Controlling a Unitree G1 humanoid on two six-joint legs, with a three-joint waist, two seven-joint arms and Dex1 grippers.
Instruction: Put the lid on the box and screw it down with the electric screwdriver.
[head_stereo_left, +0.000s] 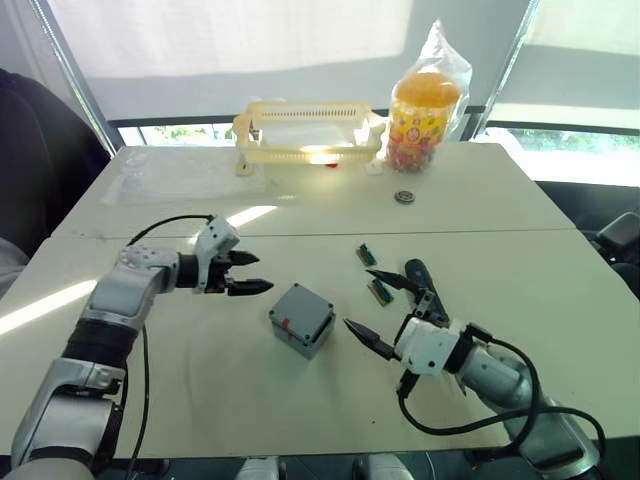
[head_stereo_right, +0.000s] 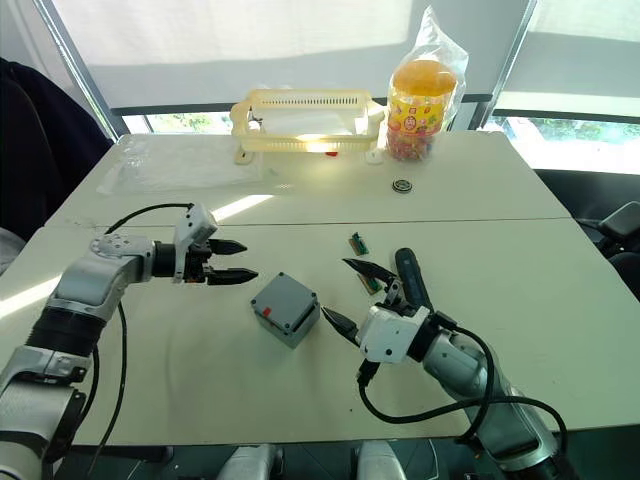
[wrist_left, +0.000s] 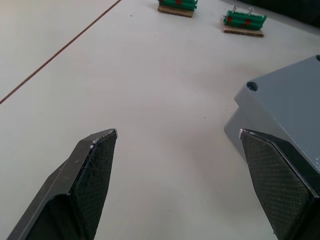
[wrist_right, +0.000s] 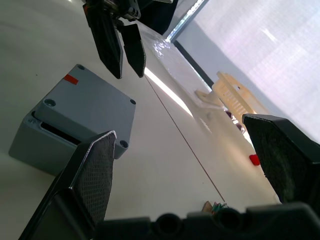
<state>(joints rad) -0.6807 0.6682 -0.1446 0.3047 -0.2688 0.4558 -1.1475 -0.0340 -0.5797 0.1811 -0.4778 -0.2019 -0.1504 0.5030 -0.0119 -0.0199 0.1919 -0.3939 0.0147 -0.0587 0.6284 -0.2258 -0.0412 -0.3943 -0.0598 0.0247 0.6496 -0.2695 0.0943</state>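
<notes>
The grey box (head_stereo_left: 310, 338) stands mid-table with the grey lid (wrist_right: 87, 102) lying on top of it, slightly askew, so a dark gap shows along one edge. My left gripper (head_stereo_left: 263, 273) hovers open just left of the box, its fingers pointing at it. My right gripper (head_stereo_left: 363, 298) is open just right of the box, nothing between its fingers. The dark electric screwdriver (head_stereo_left: 419, 279) lies on the table behind the right gripper.
Two small green circuit boards (head_stereo_left: 366, 255) (head_stereo_left: 380, 291) lie near the screwdriver. At the back stand a yellow slotted basket (head_stereo_left: 305, 128) and a bagged candy jar (head_stereo_left: 425, 120), with a small round disc (head_stereo_left: 404, 197) in front. A clear plastic bag (head_stereo_left: 170, 180) lies back left.
</notes>
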